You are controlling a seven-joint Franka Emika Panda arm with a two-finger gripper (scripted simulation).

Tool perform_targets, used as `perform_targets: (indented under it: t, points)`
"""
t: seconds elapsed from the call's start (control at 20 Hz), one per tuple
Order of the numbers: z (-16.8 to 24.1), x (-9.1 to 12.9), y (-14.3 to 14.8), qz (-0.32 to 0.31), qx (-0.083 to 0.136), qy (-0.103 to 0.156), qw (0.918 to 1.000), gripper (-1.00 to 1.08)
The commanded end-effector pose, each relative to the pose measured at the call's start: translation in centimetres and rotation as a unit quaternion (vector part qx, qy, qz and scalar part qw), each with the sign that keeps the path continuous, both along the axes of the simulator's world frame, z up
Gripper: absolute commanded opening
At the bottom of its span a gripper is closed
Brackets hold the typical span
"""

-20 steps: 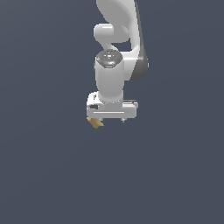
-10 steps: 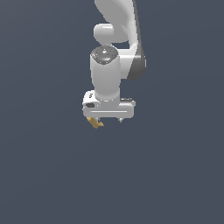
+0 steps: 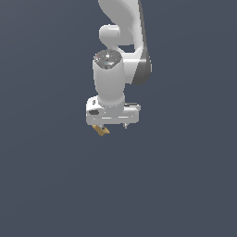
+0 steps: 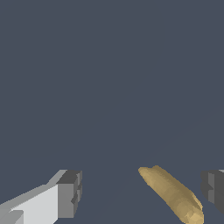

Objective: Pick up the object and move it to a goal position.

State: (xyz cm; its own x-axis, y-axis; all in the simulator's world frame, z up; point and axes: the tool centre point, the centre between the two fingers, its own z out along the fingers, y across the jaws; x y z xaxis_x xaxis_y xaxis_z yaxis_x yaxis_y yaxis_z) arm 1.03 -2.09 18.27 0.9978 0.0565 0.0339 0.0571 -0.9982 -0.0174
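The object [image 3: 100,130] is a small mustard-yellow elongated chunk that pokes out under the white gripper [image 3: 112,126] on the exterior view's left side. In the wrist view the object [image 4: 173,194] lies on the dark floor between the two grey fingertips, much nearer one fingertip [image 4: 213,187] than the other fingertip [image 4: 69,193]. The gripper [image 4: 141,194] is open wide, and neither finger touches the object. How high the fingers stand above the floor cannot be told.
The white arm [image 3: 115,55] reaches down from the top of the exterior view. A plain dark grey-blue floor [image 3: 185,185] lies all around, with no other objects or edges in view.
The wrist and gripper have shifted slightly toward the exterior view's left and a little up in the picture. The object stays in about the same place under the gripper.
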Motion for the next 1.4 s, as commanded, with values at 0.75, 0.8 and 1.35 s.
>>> perform_targets:
  t: [0.75,0.8,1.35]
  points:
    - [-1.8,-2.4,-3.2,0.188,-0.009,0.003,0.9821,1.00]
    - [-1.9,-2.6,-3.4,0.200,-0.010,0.004,0.9798,1.00]
    - [-3.1,-4.4,-5.4,0.325,-0.014,0.006,0.9455,1.00]
